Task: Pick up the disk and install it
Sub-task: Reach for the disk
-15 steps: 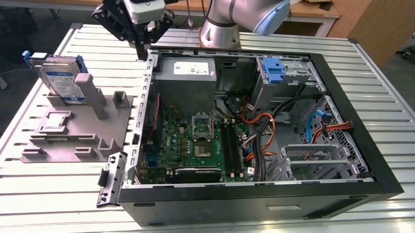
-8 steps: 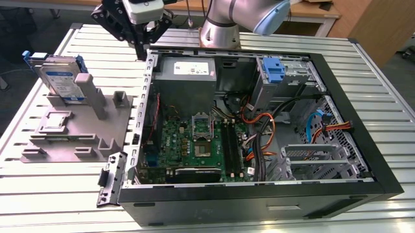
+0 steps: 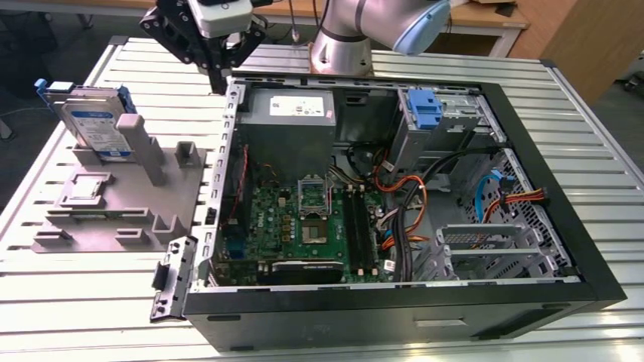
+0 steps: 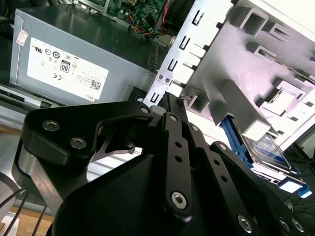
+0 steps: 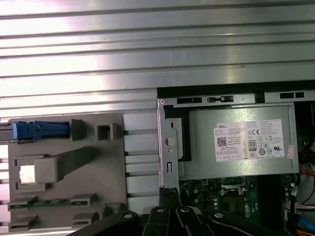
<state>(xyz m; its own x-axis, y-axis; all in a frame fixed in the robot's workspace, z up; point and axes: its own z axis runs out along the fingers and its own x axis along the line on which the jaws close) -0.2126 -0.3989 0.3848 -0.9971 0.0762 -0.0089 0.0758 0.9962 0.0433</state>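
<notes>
The disk (image 3: 96,124) is a silver drive with a white and blue label and blue side rails. It stands upright in a grey fixture (image 3: 111,219) on the exterior view's left. My gripper (image 3: 217,84) hangs over the back left corner of the open computer case (image 3: 403,302), to the right of the disk and apart from it. Its fingers are shut together with nothing between them. In the second wrist view the gripper (image 4: 172,98) points at the case's metal edge, with the disk (image 4: 268,147) off to one side. In the first wrist view the disk (image 5: 39,130) appears edge-on at the far left, well away from the gripper (image 5: 170,195).
A grey power-supply box (image 3: 292,109) sits in the case's back corner, close to the gripper. A tall blue latch piece (image 3: 424,109) stands at the back. A metal drive cage (image 3: 483,245) and bundles of cables lie on the right. The ribbed metal table (image 3: 90,317) surrounds everything.
</notes>
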